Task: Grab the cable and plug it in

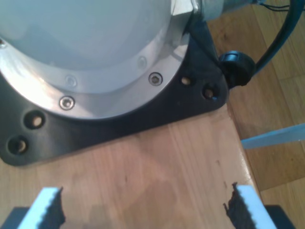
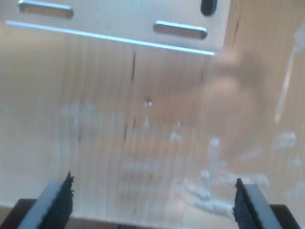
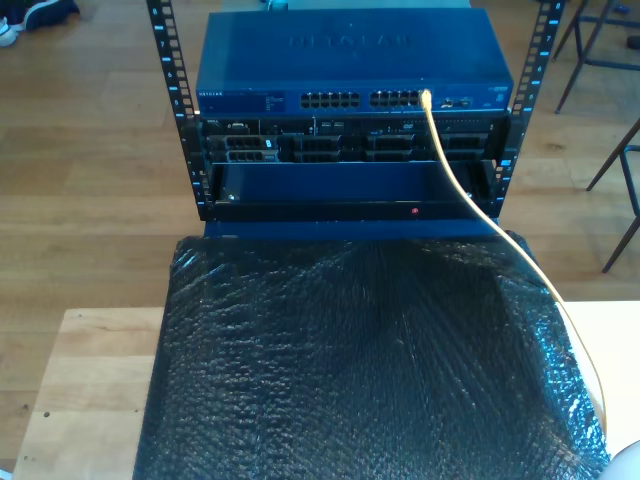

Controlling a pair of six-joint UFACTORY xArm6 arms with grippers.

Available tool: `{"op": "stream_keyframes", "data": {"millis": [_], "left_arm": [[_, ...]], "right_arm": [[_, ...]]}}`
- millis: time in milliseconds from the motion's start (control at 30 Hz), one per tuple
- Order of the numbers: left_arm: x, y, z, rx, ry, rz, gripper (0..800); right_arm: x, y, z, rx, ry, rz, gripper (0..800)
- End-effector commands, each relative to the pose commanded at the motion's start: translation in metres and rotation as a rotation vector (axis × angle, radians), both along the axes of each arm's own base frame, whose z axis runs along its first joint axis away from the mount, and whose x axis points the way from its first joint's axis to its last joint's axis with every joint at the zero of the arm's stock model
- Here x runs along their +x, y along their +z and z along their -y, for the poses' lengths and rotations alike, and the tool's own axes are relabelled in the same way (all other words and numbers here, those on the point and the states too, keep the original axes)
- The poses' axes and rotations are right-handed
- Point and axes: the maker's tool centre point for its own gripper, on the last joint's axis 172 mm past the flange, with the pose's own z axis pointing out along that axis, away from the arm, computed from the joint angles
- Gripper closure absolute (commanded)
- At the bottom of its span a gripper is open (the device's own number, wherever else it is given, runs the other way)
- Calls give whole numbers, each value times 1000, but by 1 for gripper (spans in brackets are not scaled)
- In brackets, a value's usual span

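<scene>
The pale-yellow cable (image 3: 470, 197) runs up from the exterior view's lower right, across the black mat. Its tip (image 3: 427, 98) sits in a port on the front of the blue network switch (image 3: 350, 60). My first gripper (image 1: 147, 210) is open over bare wood, with nothing between its toothed pads (image 1: 50, 207). It faces a silver arm base on a black mounting plate (image 1: 157, 109). My second gripper (image 2: 152, 205) is also open over a scuffed wooden surface and holds nothing.
The switch sits in a black rack (image 3: 175, 110) above more equipment. A black bubble-wrap mat (image 3: 350, 370) covers the wooden table (image 3: 85, 390). Chair legs (image 3: 625, 170) stand at the exterior view's right. A slotted metal bracket (image 2: 119, 24) lies ahead of my second gripper. A black cable clamp (image 1: 236, 67) sits beside the base.
</scene>
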Motion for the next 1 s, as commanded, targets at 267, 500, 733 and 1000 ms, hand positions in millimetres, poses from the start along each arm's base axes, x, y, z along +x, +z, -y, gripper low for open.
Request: {"op": "stream_keyframes", "data": {"millis": [267, 500, 733, 1000], "left_arm": [[0, 0, 0, -1, 2, 0, 0], [0, 0, 0, 0, 2, 0, 0], [0, 0, 0, 0, 2, 0, 0], [0, 0, 0, -1, 2, 0, 0]], "right_arm": [[0, -4, 2, -21, -8, 3, 3], [0, -4, 2, -21, -9, 4, 2], [0, -4, 2, -21, -9, 4, 2], [0, -4, 2, -23, -9, 4, 2]]}}
